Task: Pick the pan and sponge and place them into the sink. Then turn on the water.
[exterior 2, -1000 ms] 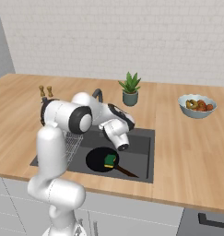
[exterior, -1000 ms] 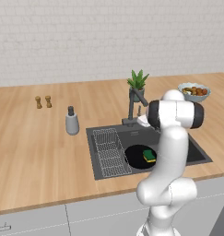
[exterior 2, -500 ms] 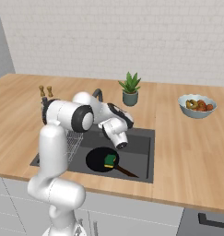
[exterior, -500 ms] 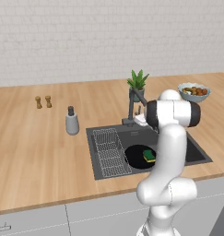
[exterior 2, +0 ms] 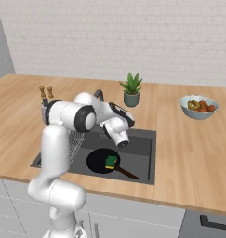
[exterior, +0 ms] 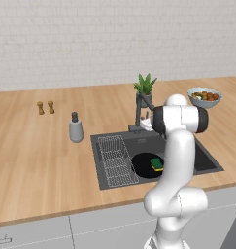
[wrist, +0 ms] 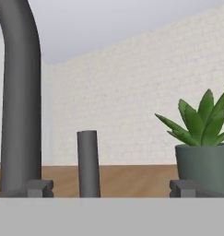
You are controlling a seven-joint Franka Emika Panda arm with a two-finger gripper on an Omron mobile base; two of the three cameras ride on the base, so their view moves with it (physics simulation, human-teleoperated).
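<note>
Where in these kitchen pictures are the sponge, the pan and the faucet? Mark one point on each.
sponge (exterior 2: 110,161), right base view, on its green top.
pan (exterior 2: 96,161), right base view, on its black inside, left of the sponge.
faucet (wrist: 19,92), hand view, on its tall dark pipe.

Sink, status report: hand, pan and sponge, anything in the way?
Hand open, empty, lined up on the upright faucet lever. Pan in sink, sponge resting on it. Potted plant just beside the lever.

The arm (exterior: 175,170) consists of glossy white, rounded tubular links with bulbous housings. Joints carry dark grey to black bands and end caps. The two fingertips (wrist: 38,188) appear as small dark grey rectangular blocks; further detail is indistinct.
</note>
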